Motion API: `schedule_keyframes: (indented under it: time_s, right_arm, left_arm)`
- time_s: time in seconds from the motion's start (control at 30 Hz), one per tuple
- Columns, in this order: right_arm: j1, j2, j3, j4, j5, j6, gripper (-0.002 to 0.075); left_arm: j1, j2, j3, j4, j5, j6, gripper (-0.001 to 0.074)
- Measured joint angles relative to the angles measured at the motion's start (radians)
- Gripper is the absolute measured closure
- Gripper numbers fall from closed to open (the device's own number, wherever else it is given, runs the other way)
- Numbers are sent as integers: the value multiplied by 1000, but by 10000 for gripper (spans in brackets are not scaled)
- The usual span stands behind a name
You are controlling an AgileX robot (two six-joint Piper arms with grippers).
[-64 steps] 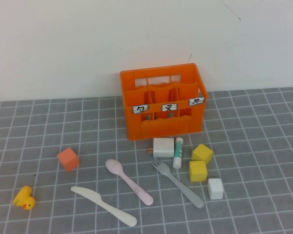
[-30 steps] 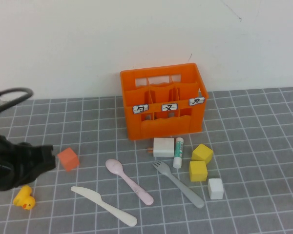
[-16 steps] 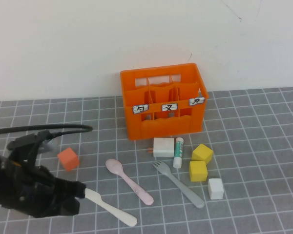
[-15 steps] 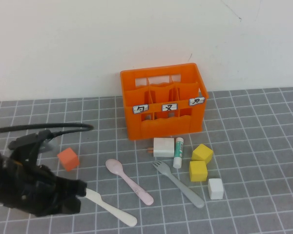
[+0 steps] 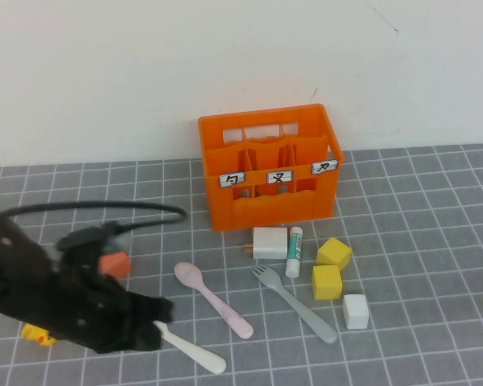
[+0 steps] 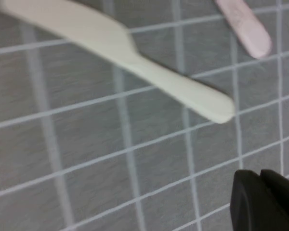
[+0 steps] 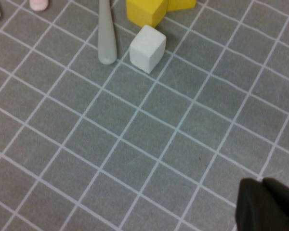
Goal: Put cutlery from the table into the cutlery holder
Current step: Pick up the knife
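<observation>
Item: cream knife [image 5: 189, 350], flat on worktop [image 5: 419, 241] nr front edge, left of centre, blade end under left claw [image 5: 157, 312], handle free toward front; to grip well, claw shd drop square across handle w/ a finger either side, then lift and carry to orange holder [image 5: 267, 167] at back edge, centre. Pink spoon [image 5: 212, 298] and grey fork [image 5: 294, 302] lie untouched betw. knife and holder. Obscured: left claw blurred, but closed, empty; right claw [image 7: 267, 204] off high view, hangs over bare worktop nr white cube [image 7: 147, 48], only a dark tip seen, state can't tell.
</observation>
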Motion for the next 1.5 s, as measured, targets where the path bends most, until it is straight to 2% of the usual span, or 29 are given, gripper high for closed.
schedule_keyframes:
  time_s: [0.2,0.3,0.53,0.83,1.03,1.3,1.5]
  right_arm:
    - [0,0,0,1,-22,0,729]
    - [0,0,0,6,-24,0,729]
    - [0,0,0,6,-24,0,729]
    - [0,0,0,6,-24,-4,729]
    - [0,0,0,4,-24,-4,729]
    - [0,0,0,4,-18,-4,729]
    - [0,0,0,4,-14,-4,729]
  left_arm:
    - [-185,43,-33,16,-123,-14,736]
    - [-241,103,-101,62,-149,-61,736]
    - [-254,307,-265,188,-130,-155,736]
    - [-294,472,-343,233,-66,-188,736]
    - [-304,497,-361,291,13,-201,736]
    - [-304,497,-367,543,216,-360,736]
    - [-304,439,-367,584,202,-448,736]
